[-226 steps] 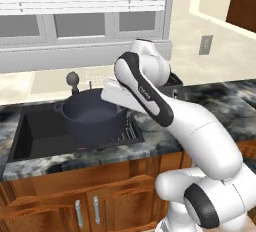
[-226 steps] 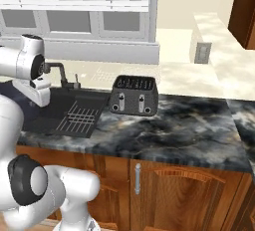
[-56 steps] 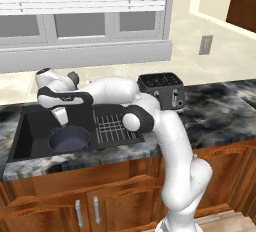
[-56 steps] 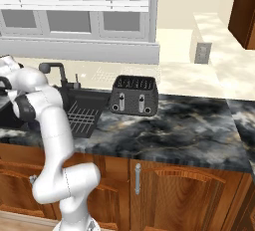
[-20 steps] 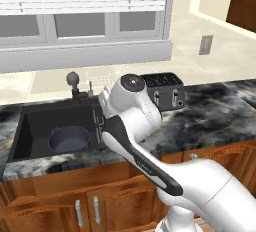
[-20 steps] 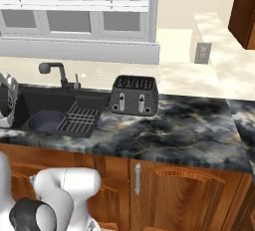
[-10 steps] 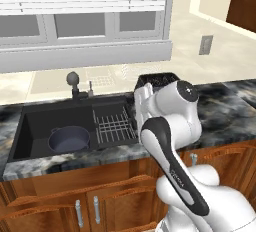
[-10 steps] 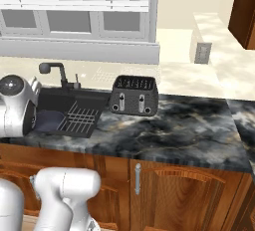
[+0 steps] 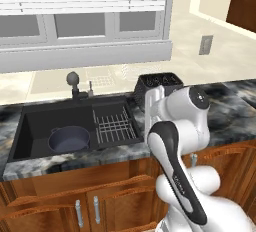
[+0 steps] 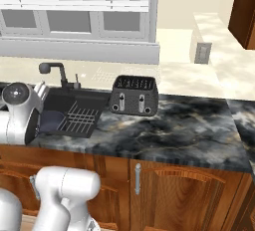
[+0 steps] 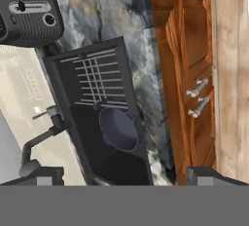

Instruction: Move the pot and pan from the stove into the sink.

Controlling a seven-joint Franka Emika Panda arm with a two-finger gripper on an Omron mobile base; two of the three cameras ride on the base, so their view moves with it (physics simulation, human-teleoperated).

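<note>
A: Since the pot already sits upright in the sink, at about 9 o'clock of the ribbed rack, what's left?

B: Pan, I'd judge. Expect rigid metal, light, slick; its long thin handle is the obvious hold, though it would swing the weight outward.

A: End effector?

B: Jaws spread fully, nothing between them, touching nothing. Looks down from high over the sink, worktop and toaster.

Pot in sink, left of rack.
</note>
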